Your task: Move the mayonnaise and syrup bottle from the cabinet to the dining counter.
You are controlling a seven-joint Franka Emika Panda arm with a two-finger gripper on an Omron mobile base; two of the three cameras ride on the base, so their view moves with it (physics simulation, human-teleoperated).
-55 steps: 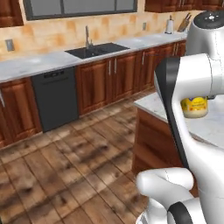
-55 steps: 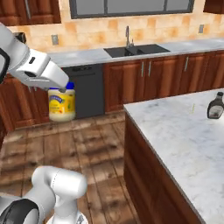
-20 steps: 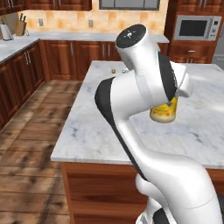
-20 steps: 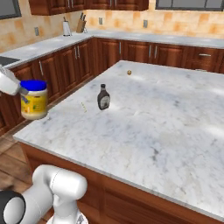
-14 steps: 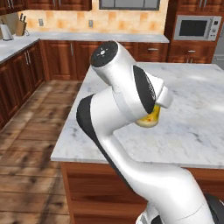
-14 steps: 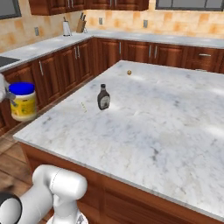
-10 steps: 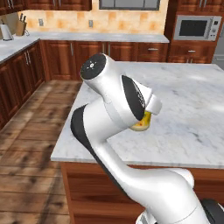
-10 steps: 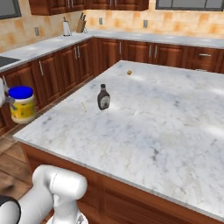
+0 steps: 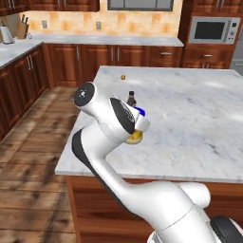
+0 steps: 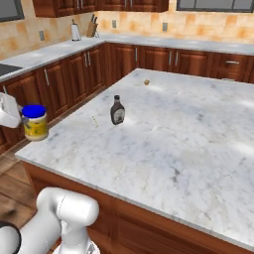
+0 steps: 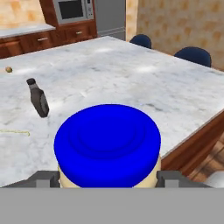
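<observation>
The mayonnaise [image 11: 107,135], a blue-lidded cream jar, sits between my fingers [image 11: 43,178], with my gripper [image 11: 107,178] shut on it. From the right base the mayonnaise [image 10: 34,122] hangs at the near left corner of the dining counter [image 10: 188,144], just above the marble. My arm hides most of the jar [image 9: 136,137] from the left base. The syrup bottle [image 10: 117,110] [image 9: 131,98] [image 11: 38,98] stands upright on the marble further in, apart from the jar. Wooden cabinets are in view.
A small brown ball [image 10: 147,82] lies at the island's far side. A thin yellow strip [image 10: 94,120] lies near the syrup bottle. Blue chairs [image 11: 192,57] line the island's far edge. Wall cupboards and a knife block [image 10: 93,29] stand behind.
My arm has swung the mayonnaise left and slightly down, toward the island's near left corner. The syrup bottle has stayed put.
</observation>
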